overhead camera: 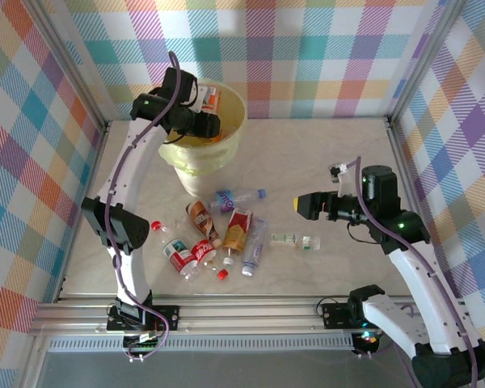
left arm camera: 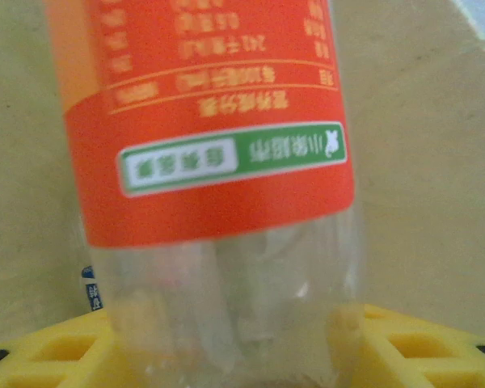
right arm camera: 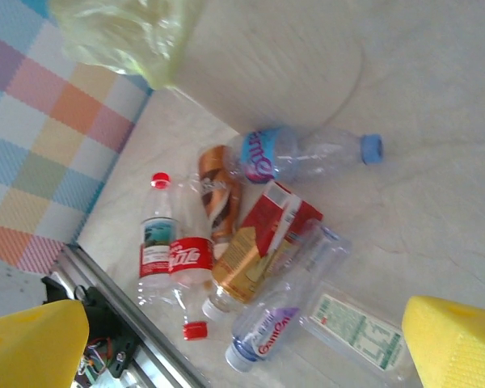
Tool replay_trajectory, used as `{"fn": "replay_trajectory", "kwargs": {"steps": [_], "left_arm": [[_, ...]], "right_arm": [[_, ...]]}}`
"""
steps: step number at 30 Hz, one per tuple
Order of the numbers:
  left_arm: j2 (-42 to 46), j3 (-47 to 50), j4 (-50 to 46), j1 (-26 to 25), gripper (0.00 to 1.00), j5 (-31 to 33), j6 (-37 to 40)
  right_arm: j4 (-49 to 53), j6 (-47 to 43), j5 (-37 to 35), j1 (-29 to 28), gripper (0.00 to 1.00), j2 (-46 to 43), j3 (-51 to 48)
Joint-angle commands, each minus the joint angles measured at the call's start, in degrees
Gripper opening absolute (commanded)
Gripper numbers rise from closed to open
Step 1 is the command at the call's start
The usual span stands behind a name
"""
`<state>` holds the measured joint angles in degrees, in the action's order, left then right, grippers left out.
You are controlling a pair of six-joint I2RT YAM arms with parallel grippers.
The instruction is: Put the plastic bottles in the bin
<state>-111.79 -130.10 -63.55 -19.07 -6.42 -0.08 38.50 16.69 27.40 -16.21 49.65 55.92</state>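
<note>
While my left jaws are bracketing the base of the orange-labelled bottle above the bin, whether clamped I cannot tell, I am judging it light, slick, crushable; my right jaws are gaping.

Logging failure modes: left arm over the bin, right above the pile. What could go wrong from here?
The left gripper has the orange-labelled bottle between its jaws over the bin; it may snag instead of dropping clean.
The bottles on the table overlap, so the open right gripper could nudge neighbours or grab two.
A red cap sits on the neck of one of them and might get pinched.
</note>
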Motion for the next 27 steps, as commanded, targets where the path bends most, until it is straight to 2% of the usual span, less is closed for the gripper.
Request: {"fn": "replay_trajectory", "kwargs": {"steps": [1,8,11,14,18,22,25,27], "left_arm": [[-0.4,-2.1,-2.2,0.4,0.63,0.6,1.3],[2.0,-1.8,-2.4,0.4,0.8,1.3,0.9],[4.2,-1.4,-1.6,0.4,0.87,0.2,0.2],[8.3,1.5,1.2,0.3,1.0,-1.2,-0.1],[16.3,9.2,6.9,-0.3,1.0,-1.6,0.1],[24.1,17.7,11.2,-1.6,1.0,-5.0,0.4],[28.9,24.0,12.2,-4.5,1.0,-7.7,0.8],[32.3,29.0,13.3,-7.0,1.0,-10.1,1.6]], "right_arm": [[5.9,-3.0,-2.5,-0.3,1.0,3.7,-0.3],[2.8,-4.7,-3.6,-3.2,1.0,6.9,-0.3],[4.1,-5.0,-8.3,-5.9,1.0,10.0,0.4],[6.0,0.3,-14.7,-7.4,1.0,13.0,0.8],[3.7,11.6,-17.4,-8.3,1.0,12.5,-3.2],[0.0,19.9,-15.3,-8.4,1.0,12.3,-8.4],[0.3,23.0,-15.1,-8.8,1.0,12.1,-9.9],[1.9,26.4,-17.7,-8.8,1.0,11.1,-10.5]]}}
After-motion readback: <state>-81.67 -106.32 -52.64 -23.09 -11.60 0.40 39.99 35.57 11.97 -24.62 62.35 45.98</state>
